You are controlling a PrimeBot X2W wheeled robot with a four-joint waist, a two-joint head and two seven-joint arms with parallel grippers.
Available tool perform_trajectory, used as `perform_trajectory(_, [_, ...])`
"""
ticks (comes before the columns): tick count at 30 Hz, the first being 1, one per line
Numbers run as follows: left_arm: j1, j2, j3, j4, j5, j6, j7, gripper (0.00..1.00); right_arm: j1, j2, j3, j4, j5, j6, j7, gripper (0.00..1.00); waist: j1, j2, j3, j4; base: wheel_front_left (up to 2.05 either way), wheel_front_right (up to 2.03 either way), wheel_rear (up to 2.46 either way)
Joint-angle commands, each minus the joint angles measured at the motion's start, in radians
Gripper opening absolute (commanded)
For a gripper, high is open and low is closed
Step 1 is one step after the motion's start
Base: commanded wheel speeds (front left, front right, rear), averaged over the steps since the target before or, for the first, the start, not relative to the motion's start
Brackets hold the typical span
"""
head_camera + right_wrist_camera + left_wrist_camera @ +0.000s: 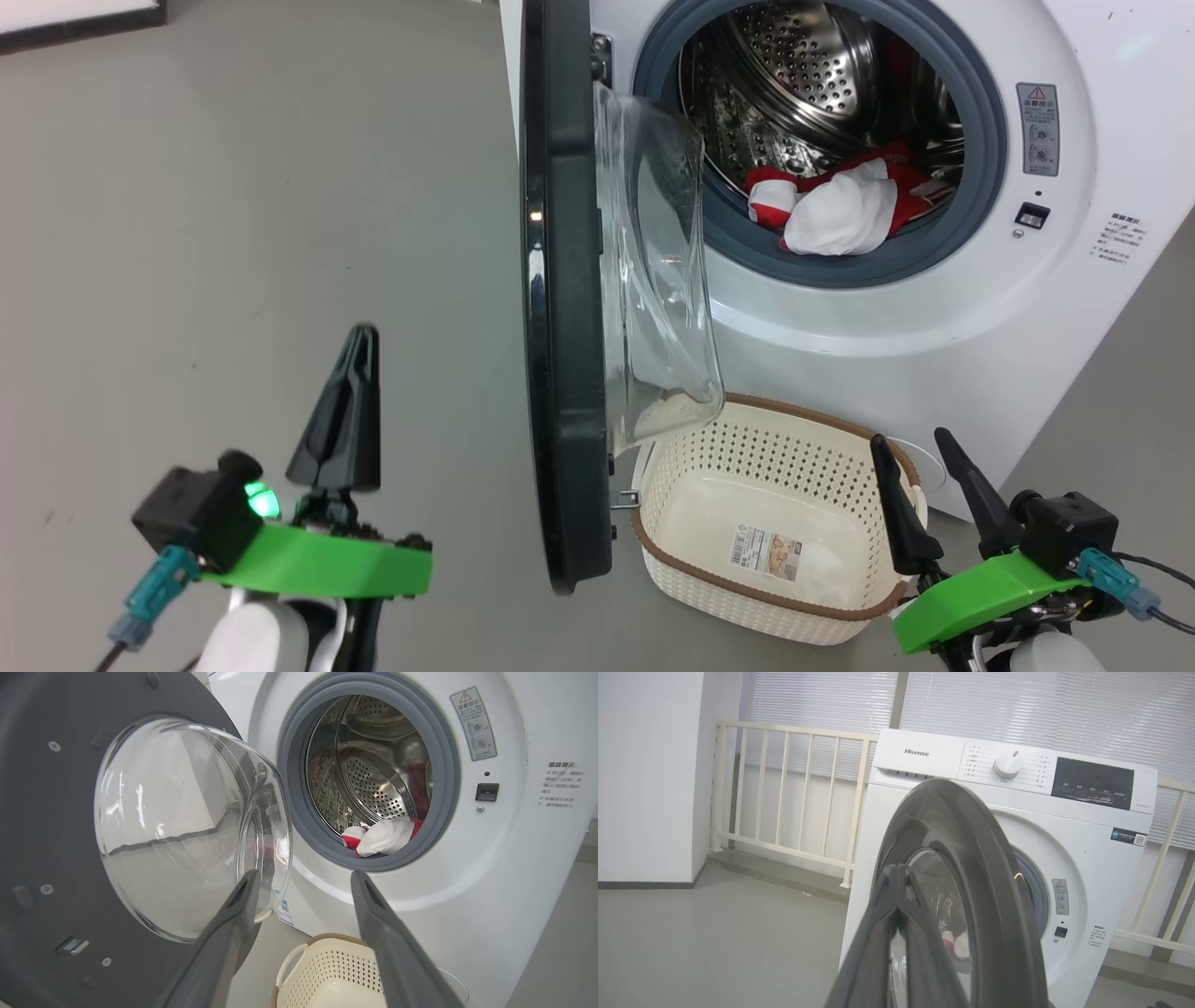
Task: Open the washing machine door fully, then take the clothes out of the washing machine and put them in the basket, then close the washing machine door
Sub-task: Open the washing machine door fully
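Washing machine door (560,308) likely rigid, hinged: push black rim. Clothes (840,210) soft, light: pinch white bunch. Left fingers (345,420) pressed together, right fingers (898,509) spread.

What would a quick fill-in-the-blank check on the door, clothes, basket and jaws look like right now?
1. The washing machine door stands ____.
2. The clothes lie in the ____ of the washing machine.
3. The basket holds ____ clothes.
4. The left gripper has its jaws ____, while the right gripper has them open.
Missing words: open; drum; no; shut.
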Motion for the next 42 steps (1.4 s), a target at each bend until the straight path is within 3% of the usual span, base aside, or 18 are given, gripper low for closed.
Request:
perform_trajectory(1, [-0.051, 0.011, 0.029, -0.046, -0.003, -0.010, -0.008, 0.00, -0.022, -0.003, 0.024, -0.020, -0.001, 0.005, -0.006, 1.00, 0.0000, 0.0000, 0.000, 0.000, 0.00, 0.00, 0.00])
perform_trajectory(5, [-0.099, 0.011, -0.017, -0.108, -0.014, -0.020, -0.008, 0.00, -0.018, -0.003, 0.030, -0.020, 0.002, 0.005, -0.006, 1.00, 0.0000, 0.0000, -0.005, -0.004, 0.00, 0.00, 0.00])
perform_trajectory(11, [-0.141, 0.011, -0.159, -0.146, -0.048, -0.032, -0.008, 0.00, -0.008, -0.003, 0.021, -0.022, 0.000, 0.005, -0.006, 1.00, 0.0000, 0.0000, -0.009, -0.017, 0.00, 0.00, 0.00])
perform_trajectory(19, [-0.163, 0.011, -0.349, -0.063, -0.120, -0.040, 0.015, 0.00, -0.008, -0.003, 0.024, -0.026, -0.005, 0.005, -0.006, 1.00, 0.0000, 0.0000, 0.007, -0.039, 0.00, 0.00, 0.00])
perform_trajectory(30, [-0.163, 0.011, -0.415, 0.088, -0.172, -0.001, 0.109, 0.00, -0.014, -0.003, 0.023, -0.024, 0.005, 0.005, -0.006, 1.00, 0.0000, 0.0000, 0.020, -0.050, 0.00, 0.00, 0.00])
perform_trajectory(42, [-0.140, 0.035, -0.382, 0.183, -0.175, 0.084, 0.141, 0.00, -0.008, -0.003, 0.015, -0.026, 0.015, 0.005, -0.006, 1.00, 0.0000, 0.0000, 0.026, -0.036, 0.00, 0.00, 0.00])
